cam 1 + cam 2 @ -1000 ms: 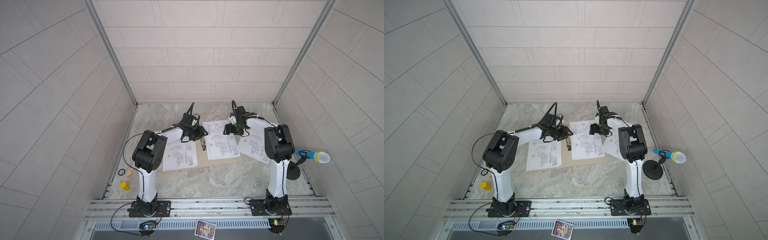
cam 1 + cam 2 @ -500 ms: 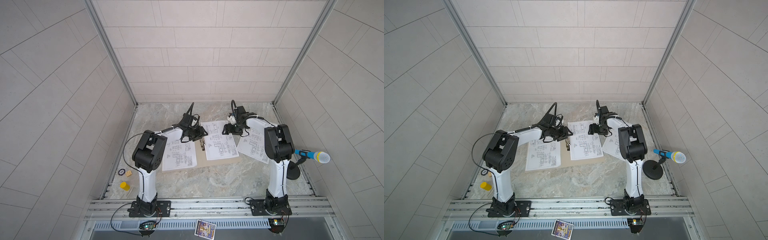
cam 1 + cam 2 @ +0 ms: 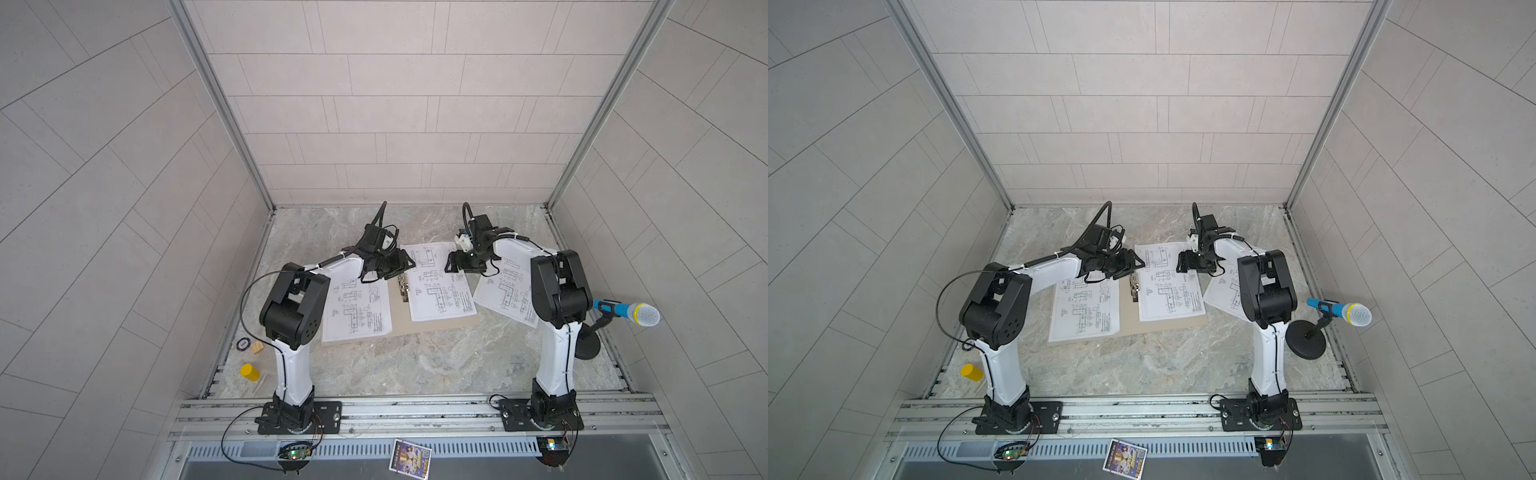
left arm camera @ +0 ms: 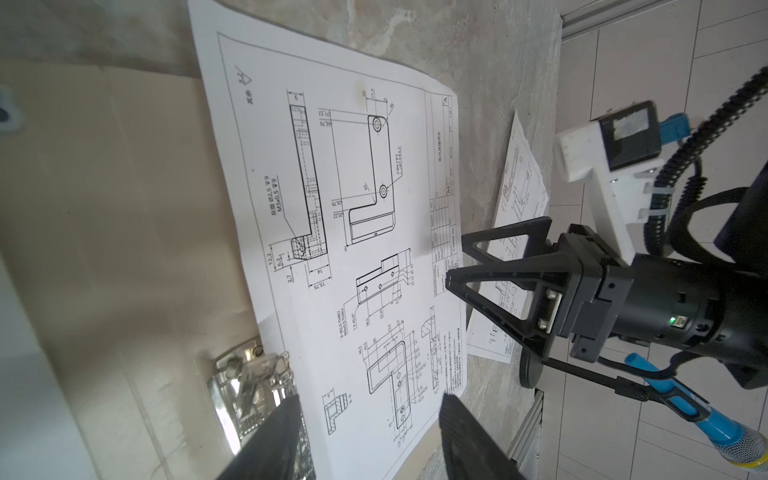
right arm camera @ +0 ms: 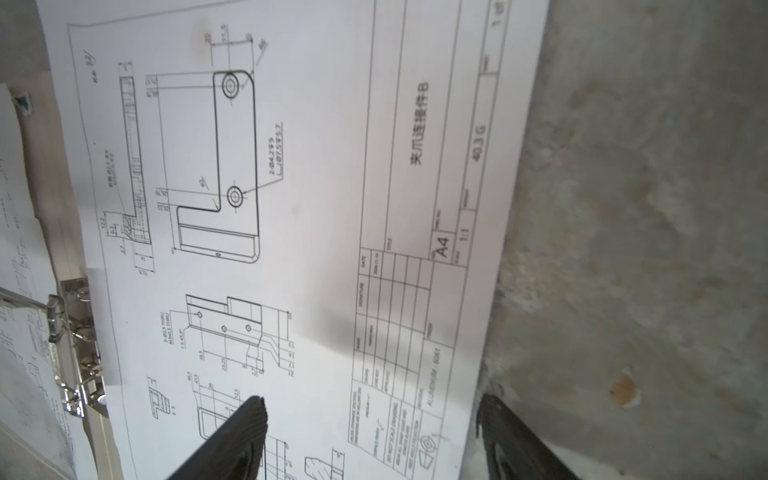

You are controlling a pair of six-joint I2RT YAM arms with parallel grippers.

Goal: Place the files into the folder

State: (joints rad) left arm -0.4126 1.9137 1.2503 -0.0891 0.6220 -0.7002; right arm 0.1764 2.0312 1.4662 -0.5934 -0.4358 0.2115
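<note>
Three files (image 3: 436,286), one folder (image 3: 400,321), one metal clip (image 3: 403,286)

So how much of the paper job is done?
Done: the left sheet and the middle sheet lie on the open folder. In hand: nothing is gripped; the left pincer hangs open near the clip, the right pincer open over the middle sheet's far edge. Left: the third sheet lies on the table beside the folder, and the folder is not yet shut.

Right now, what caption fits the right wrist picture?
Two open fingers above a white drawing sheet lying on the tan folder, next to its metal clip.
</note>
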